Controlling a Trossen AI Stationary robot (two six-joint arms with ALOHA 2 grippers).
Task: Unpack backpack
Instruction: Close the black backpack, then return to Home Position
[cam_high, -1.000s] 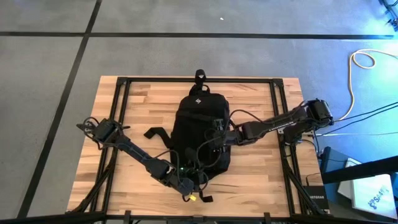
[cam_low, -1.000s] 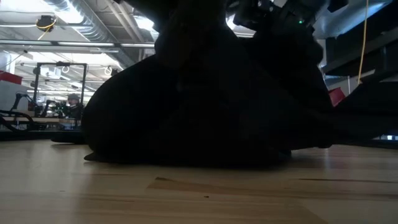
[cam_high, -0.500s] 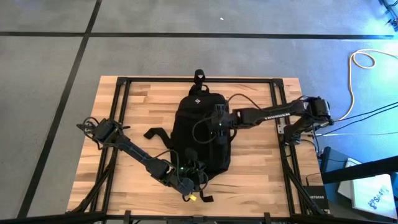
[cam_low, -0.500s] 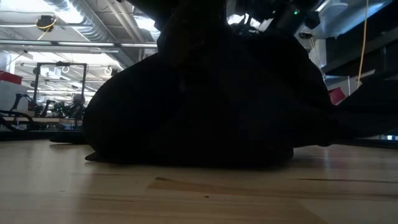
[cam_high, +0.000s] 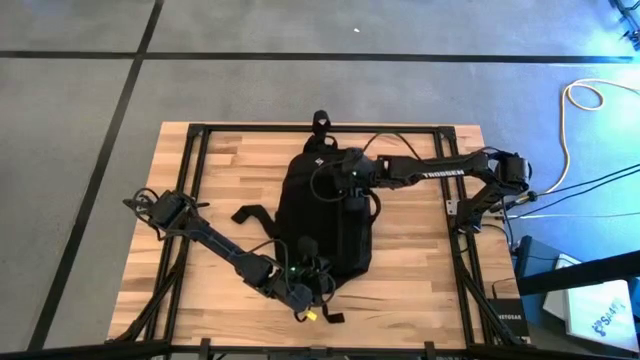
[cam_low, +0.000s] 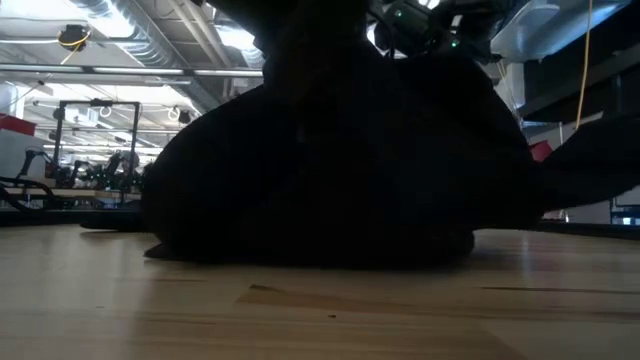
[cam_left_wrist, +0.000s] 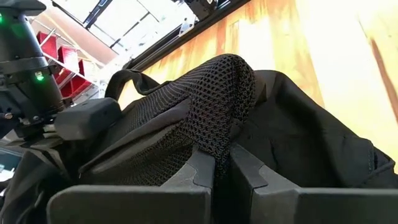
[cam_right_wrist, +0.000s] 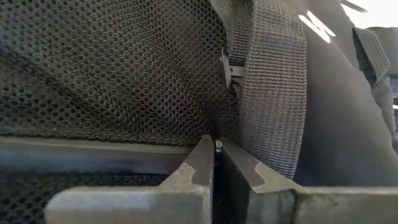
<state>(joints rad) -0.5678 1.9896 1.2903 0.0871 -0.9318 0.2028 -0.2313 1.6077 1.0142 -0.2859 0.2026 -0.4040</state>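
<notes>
Black soft fabric: the backpack lies flat mid-table in the high view, loop handle toward the far edge, straps trailing left and near. No contents show on the table; unpacking appears barely begun, with opening under way and emptying all left to do. The right claw sits on the pack's far-right part; the left claw is at its near end, beside a small yellow tag. A black frame edges the table; cables lie on the floor at right. Low view: the backpack fills the middle as a dark mound resting on the table, blocking sight of both claws' tips; shelving and room lights lie beyond. Left wrist view: left claw, jaws narrow, pinching a fold of black mesh of the pack. Right wrist view: right claw, jaws drawn tight together against mesh beside a webbing strap; something small sits between the tips, and I cannot tell what it is. Loose straps and mesh could snag the claws.
</notes>
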